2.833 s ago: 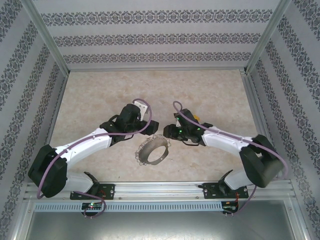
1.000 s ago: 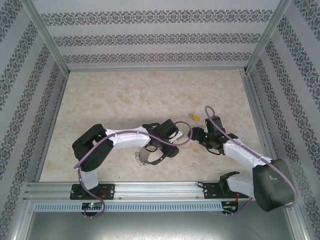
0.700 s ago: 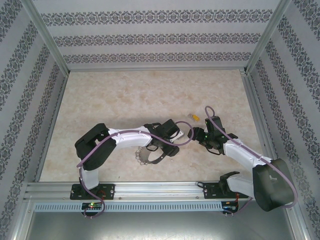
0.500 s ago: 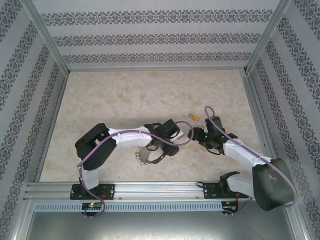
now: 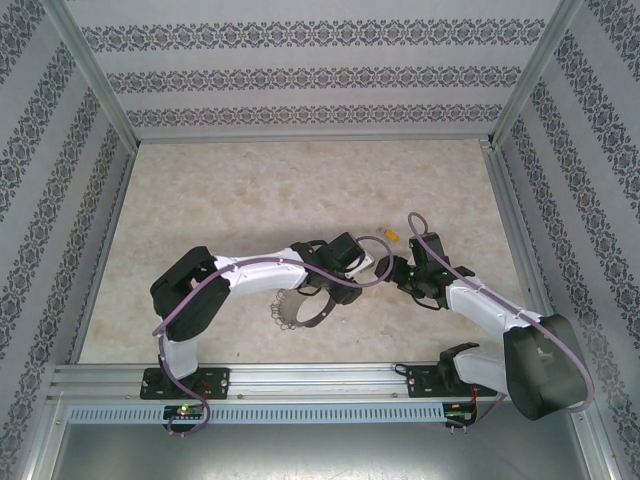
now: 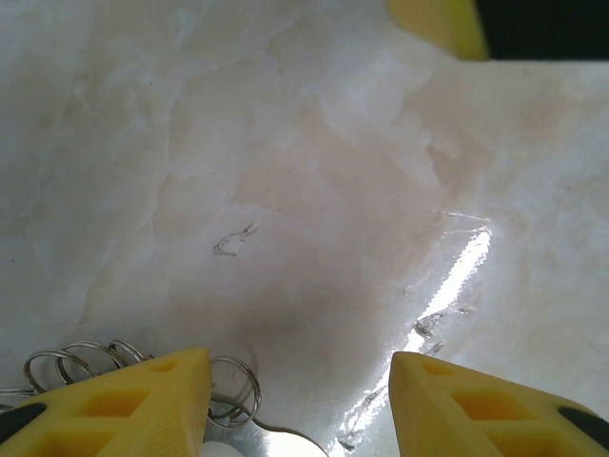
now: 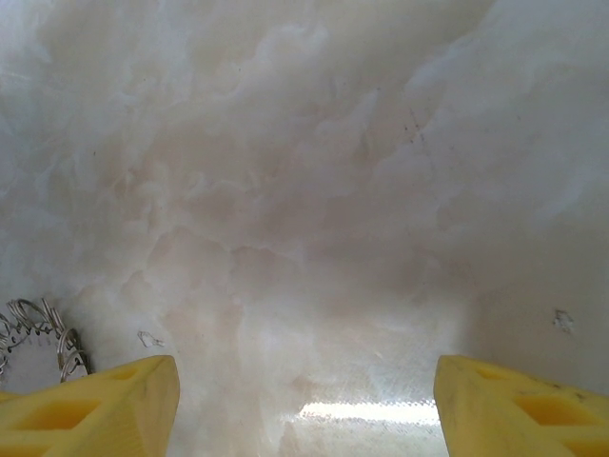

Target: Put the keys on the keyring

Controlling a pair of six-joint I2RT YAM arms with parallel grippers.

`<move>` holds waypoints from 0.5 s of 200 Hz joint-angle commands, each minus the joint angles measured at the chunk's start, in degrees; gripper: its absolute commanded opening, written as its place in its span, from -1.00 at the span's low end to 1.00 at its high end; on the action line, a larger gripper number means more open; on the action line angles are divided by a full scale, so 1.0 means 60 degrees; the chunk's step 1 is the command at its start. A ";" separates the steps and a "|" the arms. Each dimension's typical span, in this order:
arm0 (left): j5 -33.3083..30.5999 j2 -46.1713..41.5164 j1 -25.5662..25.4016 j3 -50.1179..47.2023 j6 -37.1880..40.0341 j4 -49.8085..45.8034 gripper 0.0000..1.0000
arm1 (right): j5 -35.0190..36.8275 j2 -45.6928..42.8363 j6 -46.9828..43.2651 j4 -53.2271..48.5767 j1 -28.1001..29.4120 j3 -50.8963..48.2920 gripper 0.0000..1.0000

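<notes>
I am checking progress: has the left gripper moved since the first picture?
Yes. The left gripper came nearer the front rail, to the keyring.

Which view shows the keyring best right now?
Top external: most of the keyring shows, its far edge under the left arm. Both wrist views catch a few of its rim loops at their lower left.

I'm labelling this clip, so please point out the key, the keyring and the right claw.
key (image 5: 392,236), top view: on its yellow-orange head.
keyring (image 5: 283,312), top view: on its fringed left rim.
right claw (image 7: 306,367), right wrist view: midway between its two yellow fingertips.
</notes>
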 commanded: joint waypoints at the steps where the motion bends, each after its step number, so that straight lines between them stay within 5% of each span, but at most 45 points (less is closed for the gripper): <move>1: -0.0384 -0.0127 -0.0328 0.0543 0.0364 -0.1031 0.00 | -0.0070 0.0092 -0.0122 0.0065 -0.0095 -0.0128 0.43; 100: -0.1588 0.0949 -0.0592 0.1226 0.0013 -0.1961 -0.10 | -0.0036 0.0146 -0.0146 0.0087 -0.0110 -0.0118 0.43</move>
